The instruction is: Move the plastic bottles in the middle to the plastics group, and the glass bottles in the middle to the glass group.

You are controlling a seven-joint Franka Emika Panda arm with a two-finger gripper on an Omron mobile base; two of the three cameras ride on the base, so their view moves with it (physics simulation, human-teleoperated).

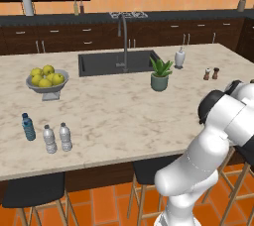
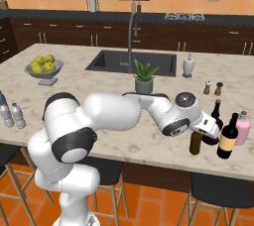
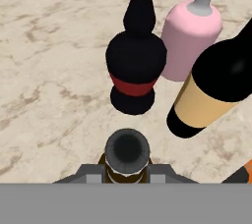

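Left base view: we look from behind arm's left, forward and down across marble island counter (image 1: 124,106) toward sink (image 1: 116,62), from mid range. Right base view: we look from behind arm's right at same counter (image 2: 114,116) and sink (image 2: 131,61), from similar range. Both share fruit bowl (image 1: 47,84) (image 2: 44,69) and potted plant (image 1: 159,75) (image 2: 144,79). Hand view: we look steeply down from close range onto red-banded bottle (image 3: 136,66).
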